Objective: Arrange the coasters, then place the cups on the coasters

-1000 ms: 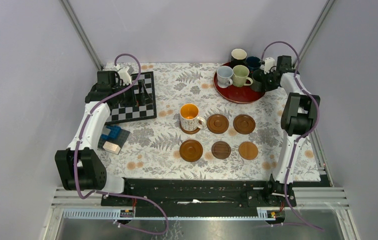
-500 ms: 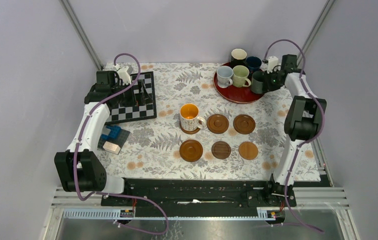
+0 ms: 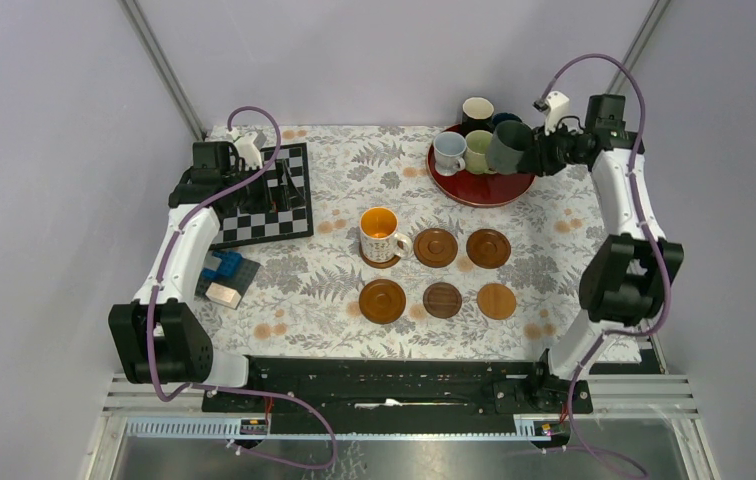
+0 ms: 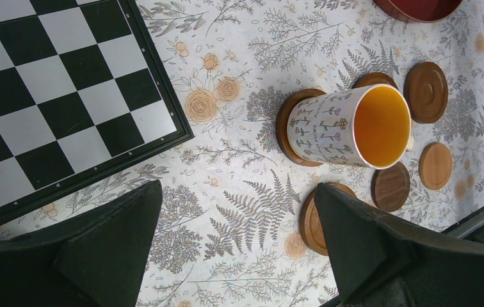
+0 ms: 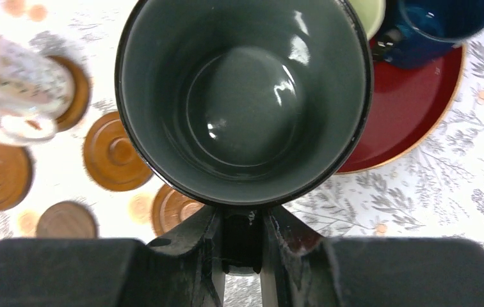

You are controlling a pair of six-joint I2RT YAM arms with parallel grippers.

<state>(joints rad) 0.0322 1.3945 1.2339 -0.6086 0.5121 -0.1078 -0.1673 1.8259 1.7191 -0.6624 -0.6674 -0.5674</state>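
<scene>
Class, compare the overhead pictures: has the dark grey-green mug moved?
Yes. The dark grey-green mug, in the right gripper, has risen clear of the red tray.

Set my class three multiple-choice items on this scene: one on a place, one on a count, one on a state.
1. The orange mug stands on: A the tray; B a coaster; C the chessboard.
2. Bare coasters: A three; B six; C five.
3. The right pincer is: A shut on the dark mug; B open; C shut on nothing.
Key: 1 B, a brown disc shows under its base. 2 C, six coasters lie there, one under the orange mug. 3 A, it grips the dark mug, held above the tray.
</scene>
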